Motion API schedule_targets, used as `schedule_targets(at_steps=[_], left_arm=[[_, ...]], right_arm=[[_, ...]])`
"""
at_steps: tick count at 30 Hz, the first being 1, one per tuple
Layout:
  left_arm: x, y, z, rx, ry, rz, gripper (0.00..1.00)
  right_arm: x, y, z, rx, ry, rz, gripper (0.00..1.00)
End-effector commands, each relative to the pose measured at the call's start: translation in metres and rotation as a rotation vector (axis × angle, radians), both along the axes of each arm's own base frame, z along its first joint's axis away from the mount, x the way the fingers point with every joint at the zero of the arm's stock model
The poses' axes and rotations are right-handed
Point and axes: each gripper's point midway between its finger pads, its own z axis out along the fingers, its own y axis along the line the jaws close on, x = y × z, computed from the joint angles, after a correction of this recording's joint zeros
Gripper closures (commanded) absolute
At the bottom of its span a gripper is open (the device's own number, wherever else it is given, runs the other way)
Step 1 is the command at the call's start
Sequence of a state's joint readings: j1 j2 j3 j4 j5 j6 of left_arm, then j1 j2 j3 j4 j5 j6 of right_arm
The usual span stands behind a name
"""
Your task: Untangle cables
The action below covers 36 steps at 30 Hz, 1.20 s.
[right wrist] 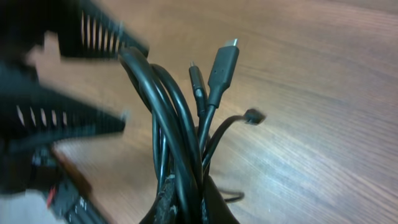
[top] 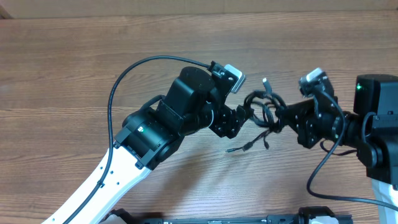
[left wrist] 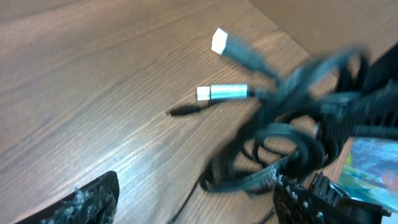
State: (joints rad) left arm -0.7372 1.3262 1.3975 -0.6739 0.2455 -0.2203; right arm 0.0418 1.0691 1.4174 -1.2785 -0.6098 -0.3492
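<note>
The cables (top: 263,114) form a small black bunch between the two grippers at the middle right of the table. My right gripper (top: 282,118) is shut on the bunch from the right. In the right wrist view the cords (right wrist: 175,124) rise out of its closed fingers (right wrist: 177,202), with a black plug (right wrist: 222,65) sticking up. My left gripper (top: 246,116) stands open at the left side of the bunch. In the left wrist view its fingers (left wrist: 90,202) are wide apart, and the looped cords (left wrist: 283,140) lie by the right finger with a silver-tipped plug (left wrist: 222,93) beyond them.
The wooden table (top: 74,56) stretches bare to the left and back. A thick black arm cable (top: 121,81) arcs over the left arm. Another (top: 323,177) loops below the right arm. A dark rail (top: 217,219) runs along the front edge.
</note>
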Motion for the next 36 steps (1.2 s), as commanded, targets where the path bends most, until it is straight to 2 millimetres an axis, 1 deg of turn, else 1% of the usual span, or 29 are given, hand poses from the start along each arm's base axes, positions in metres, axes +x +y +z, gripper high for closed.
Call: schedule_targets(at_steps=[1, 4, 6, 9, 10, 11, 12, 13, 15, 17, 21, 22, 24, 26, 27, 29, 32, 36], left_arm=[[0.001, 0.009, 0.000, 0.002, 0.023, 0.055, 0.21], [0.001, 0.009, -0.001, 0.003, 0.024, 0.055, 0.21], [0.002, 0.008, 0.001, -0.003, 0.018, 0.055, 0.21], [-0.001, -0.001, 0.011, -0.054, 0.008, 0.010, 0.25], [-0.003, -0.004, 0.014, -0.071, 0.006, -0.009, 0.32], [-0.003, -0.005, 0.015, -0.074, 0.004, -0.011, 0.50], [-0.003, -0.005, 0.015, -0.075, 0.002, -0.011, 0.79], [-0.003, -0.005, 0.015, -0.075, 0.003, -0.011, 0.96], [-0.003, -0.005, 0.015, -0.066, -0.007, -0.019, 0.96], [-0.003, -0.004, 0.014, -0.051, -0.024, -0.027, 0.96], [0.007, 0.008, 0.007, -0.010, -0.027, 0.034, 0.96], [0.007, 0.009, 0.007, -0.011, -0.025, 0.039, 0.96], [0.008, 0.009, 0.007, -0.018, -0.014, 0.050, 0.96], [0.009, 0.010, 0.007, -0.023, -0.005, 0.059, 0.96], [0.009, 0.010, 0.007, -0.023, -0.004, 0.059, 0.96], [0.011, 0.011, 0.008, -0.032, 0.005, 0.081, 0.96], [0.014, 0.011, 0.011, -0.078, 0.050, 0.140, 0.96], [0.015, 0.011, 0.009, -0.079, 0.059, 0.145, 0.96]], right_arm=[[0.000, 0.009, 0.017, 0.110, 0.018, -0.027, 0.96], [-0.010, 0.026, 0.031, 0.209, 0.017, 0.069, 0.96], [-0.016, 0.032, 0.037, 0.253, 0.020, 0.112, 0.96], [-0.023, 0.039, 0.043, 0.301, 0.024, 0.160, 0.96], [-0.025, 0.041, 0.046, 0.316, 0.024, 0.175, 0.96], [-0.026, 0.042, 0.047, 0.321, 0.023, 0.184, 0.96], [-0.026, 0.042, 0.047, 0.321, 0.023, 0.184, 0.96], [-0.026, 0.042, 0.047, 0.321, 0.023, 0.184, 0.96], [-0.025, 0.042, 0.046, 0.318, 0.022, 0.180, 0.96], [-0.020, 0.037, 0.041, 0.283, 0.020, 0.146, 0.96], [-0.010, 0.024, 0.028, 0.193, 0.021, 0.057, 0.96], [-0.008, 0.021, 0.025, 0.176, 0.022, 0.041, 0.92], [-0.004, 0.014, 0.019, 0.134, 0.026, -0.001, 0.45], [-0.001, 0.007, 0.014, 0.097, 0.034, -0.043, 0.15], [0.003, 0.000, 0.010, 0.080, 0.055, -0.102, 0.00], [0.007, -0.008, 0.005, 0.054, 0.066, -0.160, 0.00], [0.008, -0.009, 0.005, 0.050, 0.065, -0.164, 0.00], [0.014, -0.009, 0.000, 0.076, 0.118, -0.200, 0.00]])
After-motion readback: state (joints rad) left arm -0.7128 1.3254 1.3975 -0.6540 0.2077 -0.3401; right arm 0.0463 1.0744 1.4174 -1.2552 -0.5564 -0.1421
